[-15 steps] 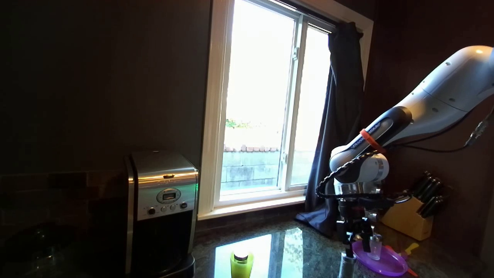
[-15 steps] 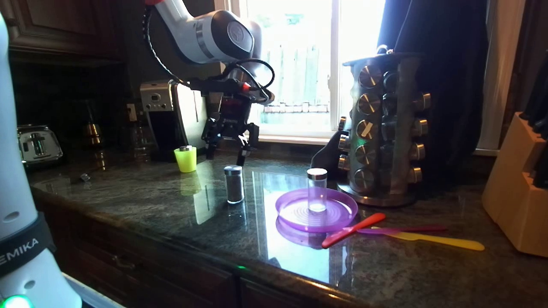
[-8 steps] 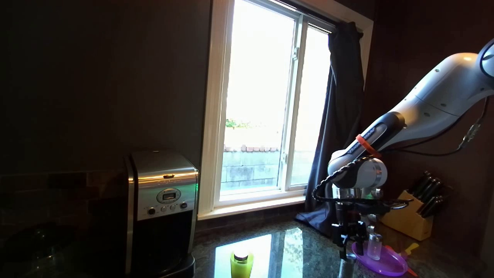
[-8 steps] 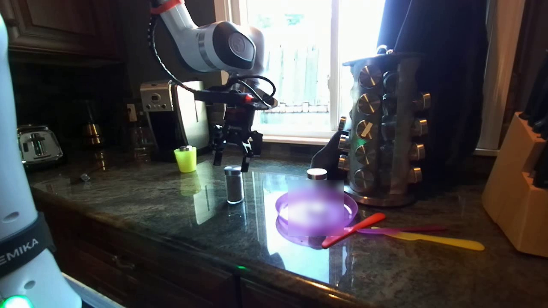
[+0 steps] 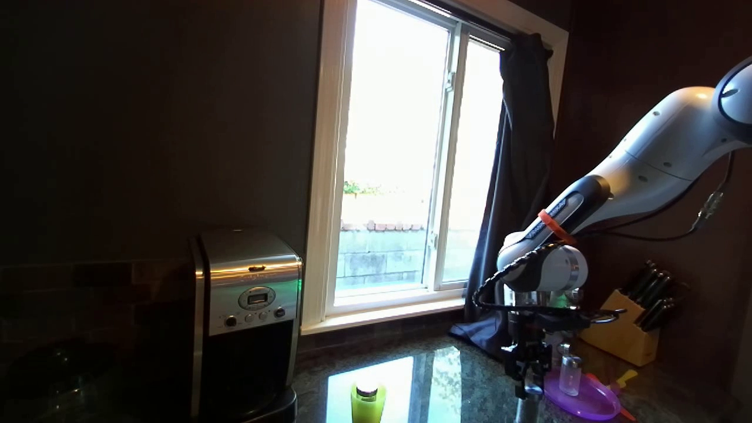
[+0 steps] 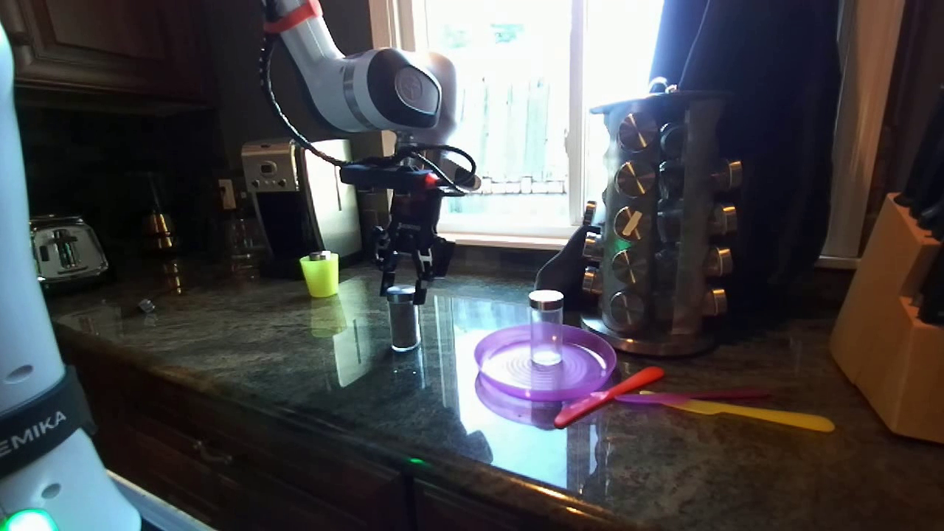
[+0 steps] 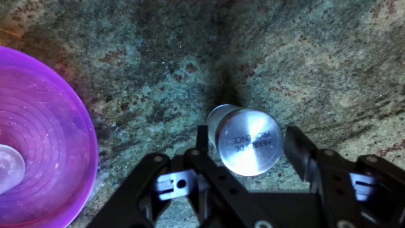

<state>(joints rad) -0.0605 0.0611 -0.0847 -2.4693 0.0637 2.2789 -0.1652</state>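
Holds the black gripper (image 6: pixel 403 292) low, left of centre in an exterior view, with fingers (image 7: pixel 202 138) near lid height and parted a little wider than the spice jar (image 7: pixel 246 141) between them; cannot tell about contact. Shows that jar upright on the speckled counter (image 7: pixel 177 38), right of centre in the wrist view, with HERBES DE PROVENCE upside down on top. Includes a purple dish (image 7: pixel 63 133) at far left there, with a clear capped jar (image 6: pixel 546 335) standing inside.
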